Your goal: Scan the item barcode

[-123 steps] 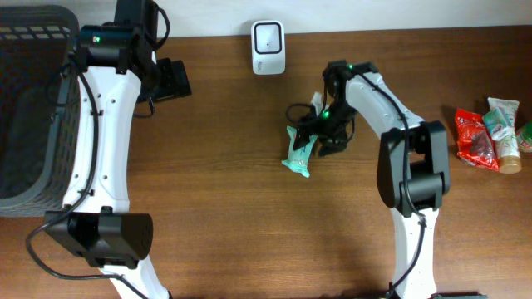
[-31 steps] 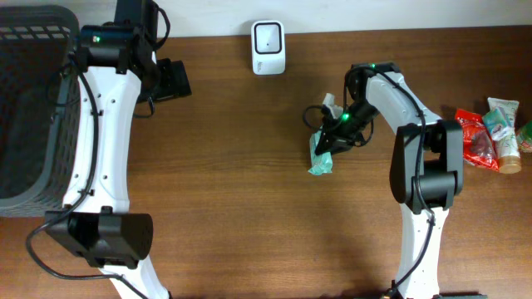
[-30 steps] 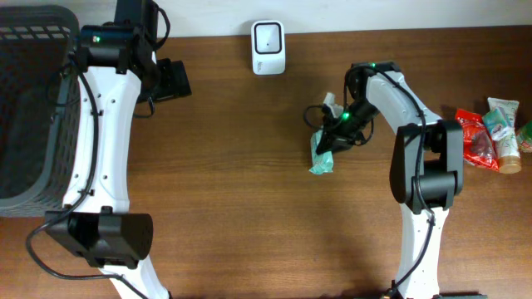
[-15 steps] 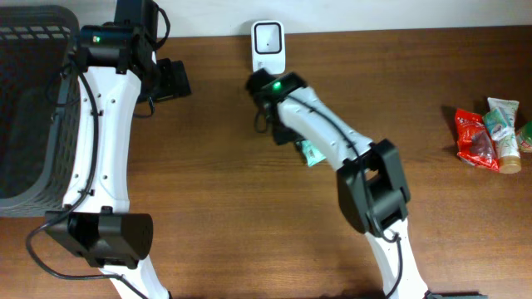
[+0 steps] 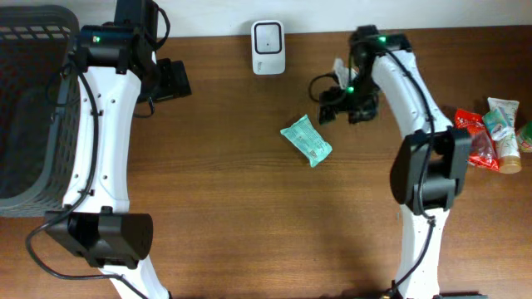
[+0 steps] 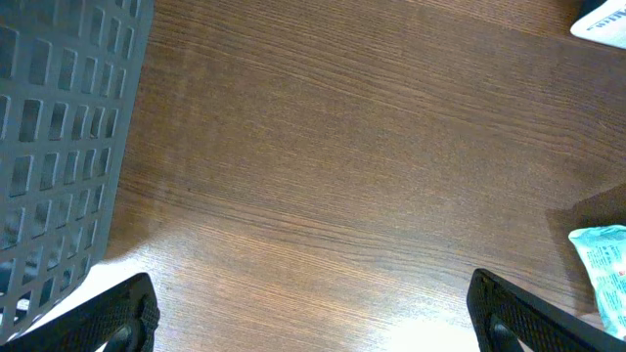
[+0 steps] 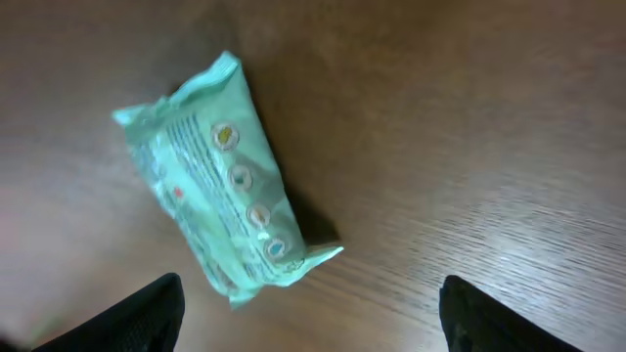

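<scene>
In the middle of the table, the green packet [image 5: 306, 141] is lying flat and loose now, between the scanner [image 5: 268, 47] and the right gripper [image 5: 337, 104] but touching neither. A second ago that gripper had it pinched, and half a second back it was down at the table with it. Now its fingers [image 7: 161, 313] are spread wide and the arm has swung back to the right. So my guess is the scan pass is over and the item got let go, though it could just as well be a drop. Can't see a barcode anywhere: the right wrist shot is blurry and only some round icons show on the pack. The left gripper [image 5: 174, 81] sits with its fingers wide apart near the basket [image 5: 25, 108], holding nothing, and its camera only catches the packet's corner at the frame edge.
</scene>
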### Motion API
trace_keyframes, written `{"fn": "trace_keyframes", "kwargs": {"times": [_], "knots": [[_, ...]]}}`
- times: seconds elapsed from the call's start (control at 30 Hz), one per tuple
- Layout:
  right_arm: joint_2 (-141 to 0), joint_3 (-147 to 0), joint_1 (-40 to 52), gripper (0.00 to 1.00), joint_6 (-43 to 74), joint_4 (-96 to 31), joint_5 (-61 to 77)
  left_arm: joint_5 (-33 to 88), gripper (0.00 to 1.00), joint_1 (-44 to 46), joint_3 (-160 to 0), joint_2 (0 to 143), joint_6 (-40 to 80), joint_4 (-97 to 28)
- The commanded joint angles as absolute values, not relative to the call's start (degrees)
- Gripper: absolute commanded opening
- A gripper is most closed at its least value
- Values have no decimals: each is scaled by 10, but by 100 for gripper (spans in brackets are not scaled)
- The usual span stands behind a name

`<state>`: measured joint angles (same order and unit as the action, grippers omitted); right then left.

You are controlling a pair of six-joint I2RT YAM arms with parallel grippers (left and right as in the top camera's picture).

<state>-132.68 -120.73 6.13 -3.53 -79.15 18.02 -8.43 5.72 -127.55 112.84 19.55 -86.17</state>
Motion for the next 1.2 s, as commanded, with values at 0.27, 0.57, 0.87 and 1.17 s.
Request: {"fn": "trace_keyframes", "kwargs": {"times": [0.27,0.57,0.87,1.17], "knots": [[-1316,-1045,47,77,-128,-641,370,-88,99,58,-1274,1129,199,-862],[-1316,-960,48,35,-128,-581,420,-88,99,58,-1274,1129,199,-862],[-1313,-1100,52,4,-34,-671,331,-88,99,58,-1274,1129,199,-862],[-1317,-1198,195,4,251,-831,-374,-88,99,59,-1274,1129,199,-862]]}}
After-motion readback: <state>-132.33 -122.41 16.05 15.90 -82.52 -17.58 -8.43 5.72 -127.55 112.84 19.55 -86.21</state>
